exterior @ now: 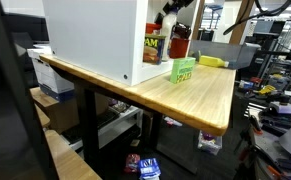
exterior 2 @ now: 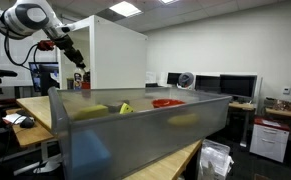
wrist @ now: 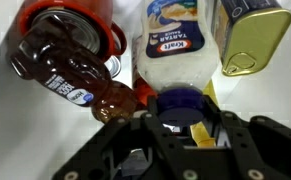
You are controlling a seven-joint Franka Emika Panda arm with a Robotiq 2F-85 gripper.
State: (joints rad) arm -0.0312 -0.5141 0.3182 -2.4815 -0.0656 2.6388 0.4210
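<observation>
Closest to my wrist camera, the gripper (wrist: 182, 122) is clamped half shut on the dark blue cap (wrist: 180, 103) of a white sauce bottle (wrist: 173, 45), one finger on each side of the cap. The bottle runs straight away from the gripper. A brown syrup bottle (wrist: 70, 75) lies just beside it on one side, nearly touching it by the cap. A gold-topped can (wrist: 250, 40) stands close on the other side. Behind the syrup bottle I can make out a red container (wrist: 112, 38), though not what kind. In an exterior view the gripper (exterior: 171, 12) hangs over this cluster, which sits inside a big open white box on the wooden table (exterior: 205, 100). A green box (exterior: 183, 70) stands just in front of the cluster. A yellow thing (exterior: 213, 61) lies further along the table, too small to identify. In an exterior view the gripper (exterior 2: 80, 72) shows far off beyond a clear plastic bin (exterior 2: 135, 135).
</observation>
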